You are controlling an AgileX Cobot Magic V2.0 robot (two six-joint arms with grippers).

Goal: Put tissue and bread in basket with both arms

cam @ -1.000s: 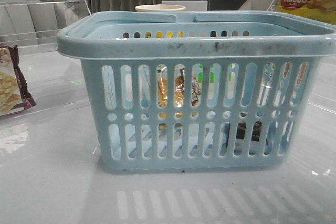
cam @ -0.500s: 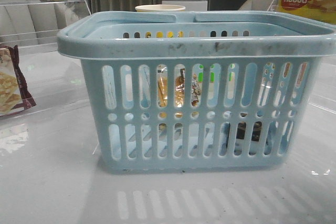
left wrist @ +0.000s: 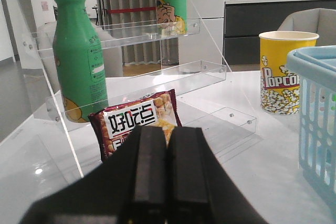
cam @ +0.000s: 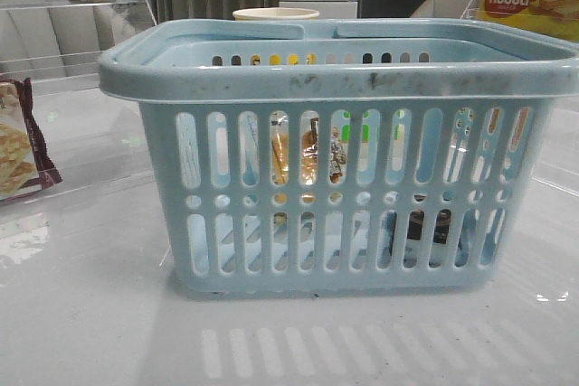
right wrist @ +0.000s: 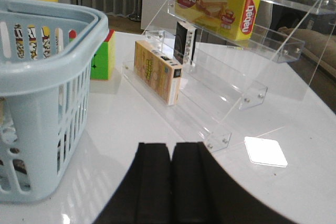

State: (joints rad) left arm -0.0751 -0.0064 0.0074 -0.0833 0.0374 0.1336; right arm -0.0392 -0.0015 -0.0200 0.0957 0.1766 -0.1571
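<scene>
The light-blue basket stands in the middle of the table, close to the front camera. Through its slots I see the golden-brown bread in its clear bag standing inside, and a small dark pack, the tissue, low on the basket floor at the right. My left gripper is shut and empty, left of the basket, pointing at a cracker packet. My right gripper is shut and empty, right of the basket. Neither gripper shows in the front view.
A maroon-edged cracker packet and green bottles stand on a clear acrylic shelf at the left. A popcorn cup stands behind the basket. A second acrylic shelf at the right holds a yellow nabati box and a small box; a colour cube stands beside the shelf.
</scene>
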